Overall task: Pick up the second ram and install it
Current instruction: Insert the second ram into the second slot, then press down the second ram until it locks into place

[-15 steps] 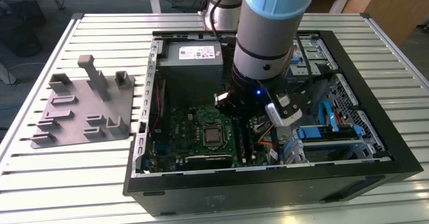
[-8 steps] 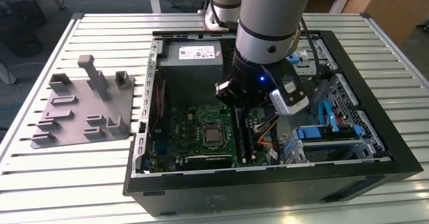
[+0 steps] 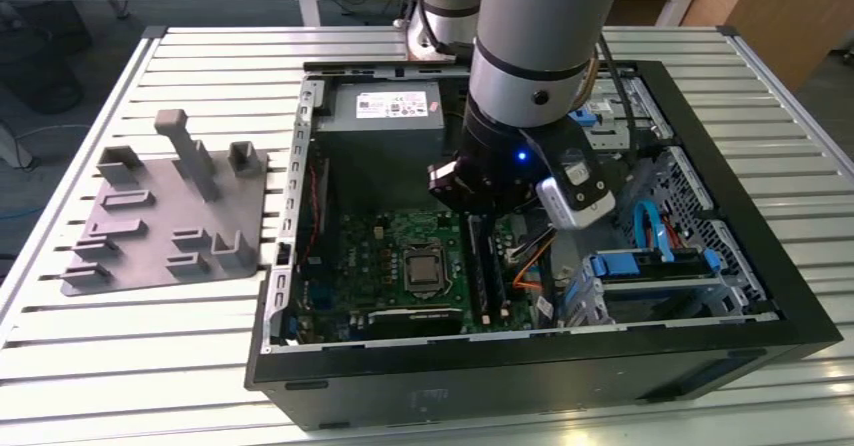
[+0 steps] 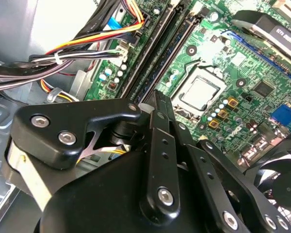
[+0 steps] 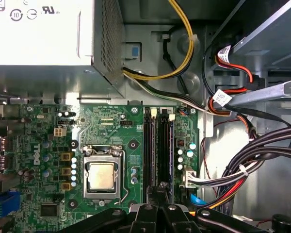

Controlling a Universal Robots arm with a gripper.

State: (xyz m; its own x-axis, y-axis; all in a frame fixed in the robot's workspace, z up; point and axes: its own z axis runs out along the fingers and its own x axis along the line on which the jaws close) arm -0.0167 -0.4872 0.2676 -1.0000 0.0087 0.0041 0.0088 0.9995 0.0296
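Taking the processor socket (image 5: 103, 175) as the landmark, the gripper (image 5: 158, 190) hangs just beside it, inside the open computer case (image 3: 534, 366). Its tip is lined up with the memory slots that run alongside the socket. In both wrist views the fingers (image 4: 160, 145) are drawn together into a single narrow point. It cannot be determined whether anything is pinched between them.

The second ram (image 5: 161, 145), a long dark stick, stands on edge in the slot bank, parallel to the socket's side. One end reaches the gripper's tip. Contact between the two cannot be confirmed.

On the far side of the slots from the socket, a cable bundle (image 5: 242, 170) of black, red, yellow and orange wires is held by pale ties. One branch carries a small white tag with print. A black fan (image 4: 281, 179) sits near the socket in the second wrist view.

Further from the socket, the grey power supply (image 5: 43, 34) bears a white label with certification marks. In the exterior view, blue drive latches (image 3: 641, 264) lie to the exterior view's right of the socket. Outside the case, to the exterior view's left, a grey tray (image 3: 160, 216) with upright posts rests on the slatted table (image 3: 134, 366).
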